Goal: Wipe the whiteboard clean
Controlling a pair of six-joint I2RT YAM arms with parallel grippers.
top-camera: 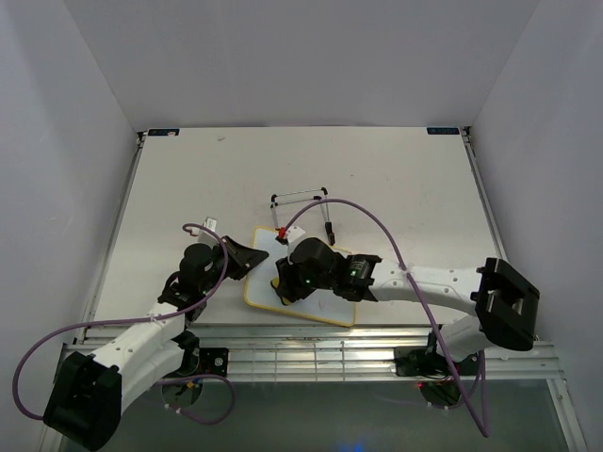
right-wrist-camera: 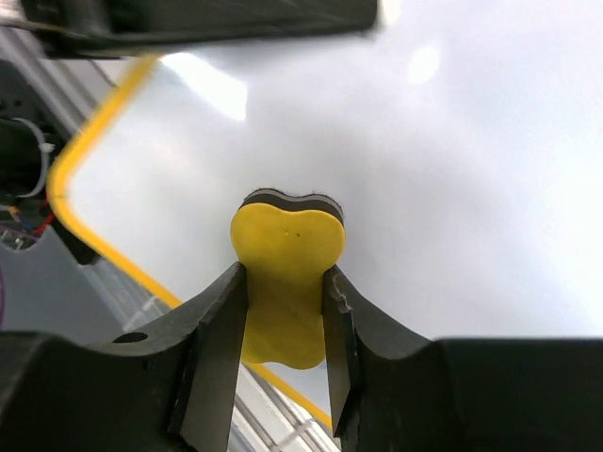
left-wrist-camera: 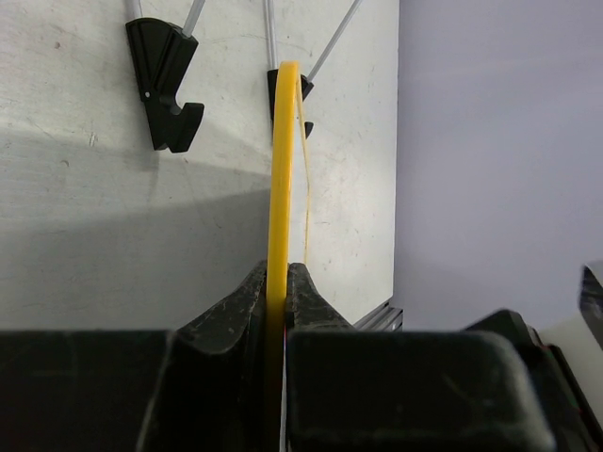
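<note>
The whiteboard (top-camera: 325,306) is held tilted above the table (top-camera: 396,188), close to the near edge and a little toward 6 o'clock from the middle. It has a thin yellow rim. The part of its face that shows is plain white.

The left gripper (top-camera: 247,259) reaches in from 8 o'clock. Its two black fingers are pinched tight on the yellow rim at the board's 10 o'clock corner. In the left wrist view the rim runs straight up between the fingers like a thin yellow line.

The right gripper (top-camera: 285,285) comes in from 4 o'clock and sits over the left half of the board. Its fingers are squeezed onto a small yellow eraser (right-wrist-camera: 285,254). The eraser has a dark pad at its far end. The pad seems to be pressed on the white face, but the right wrist view is too close to be sure.

A grey wire stand (left-wrist-camera: 168,85) sits on the table at 12 o'clock from the board, just beside its far edge. Purple cables loop over both arms.
</note>
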